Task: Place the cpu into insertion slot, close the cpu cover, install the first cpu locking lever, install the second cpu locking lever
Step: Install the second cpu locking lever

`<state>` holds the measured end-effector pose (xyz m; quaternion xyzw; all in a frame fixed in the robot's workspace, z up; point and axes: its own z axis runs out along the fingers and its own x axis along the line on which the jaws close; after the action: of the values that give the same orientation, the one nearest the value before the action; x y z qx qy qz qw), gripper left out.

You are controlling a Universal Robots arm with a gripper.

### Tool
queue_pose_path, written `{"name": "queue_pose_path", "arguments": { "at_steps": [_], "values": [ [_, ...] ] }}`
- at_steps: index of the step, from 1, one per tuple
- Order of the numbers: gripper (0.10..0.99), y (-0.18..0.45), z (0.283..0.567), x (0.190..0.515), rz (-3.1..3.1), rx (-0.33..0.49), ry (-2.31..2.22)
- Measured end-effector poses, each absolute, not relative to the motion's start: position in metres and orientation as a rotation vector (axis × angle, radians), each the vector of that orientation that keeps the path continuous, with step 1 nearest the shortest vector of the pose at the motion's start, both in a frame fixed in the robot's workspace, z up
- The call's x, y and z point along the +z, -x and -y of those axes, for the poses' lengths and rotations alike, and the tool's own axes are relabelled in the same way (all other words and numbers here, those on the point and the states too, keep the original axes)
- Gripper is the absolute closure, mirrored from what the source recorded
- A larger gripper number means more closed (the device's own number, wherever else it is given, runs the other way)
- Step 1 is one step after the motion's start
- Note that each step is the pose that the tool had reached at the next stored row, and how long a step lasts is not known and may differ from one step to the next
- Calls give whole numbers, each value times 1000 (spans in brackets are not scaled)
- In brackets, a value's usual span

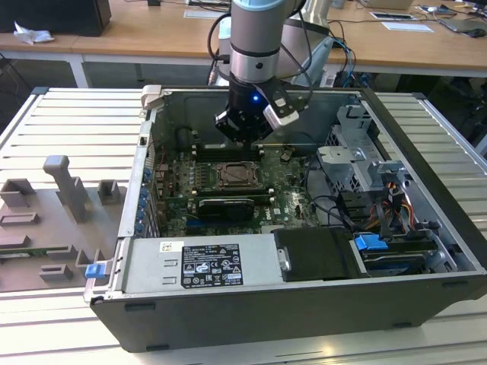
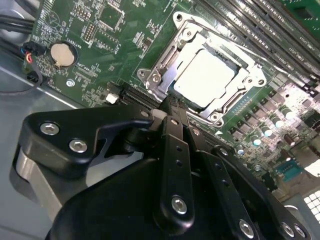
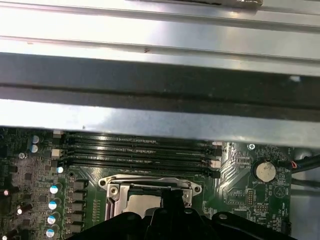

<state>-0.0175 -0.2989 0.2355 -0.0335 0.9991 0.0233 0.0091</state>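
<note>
Gripper (image 1: 245, 135): hung inside the open case (image 1: 426, 144), just above the socket; fingers (image 2: 172, 112) together, holding nothing.
CPU (image 2: 204, 76): seated in the slot (image 1: 238, 176) at the board's (image 2: 95, 45) middle.
Cover (image 2: 175, 62): lay flat around the CPU.
Memory slots (image 3: 135, 150): just beyond the slot, toward the far wall.

This looks like a robot lab or workshop. An open computer case (image 1: 304, 228) lies on a worktop (image 1: 68, 114) made of metal strips, right under the gripper (image 1: 245, 135). Beyond the gripper stand wooden desks (image 1: 152, 34) with papers, and grey plastic holders (image 1: 65, 190) sit off to the exterior view's left.
</note>
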Motion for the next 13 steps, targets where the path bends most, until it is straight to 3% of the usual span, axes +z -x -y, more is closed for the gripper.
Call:
{"name": "queue_pose_path", "arguments": {
  "at_steps": [13],
  "values": [
    [980, 18, 310, 235, -3121, 73, 104]
  ]
}}
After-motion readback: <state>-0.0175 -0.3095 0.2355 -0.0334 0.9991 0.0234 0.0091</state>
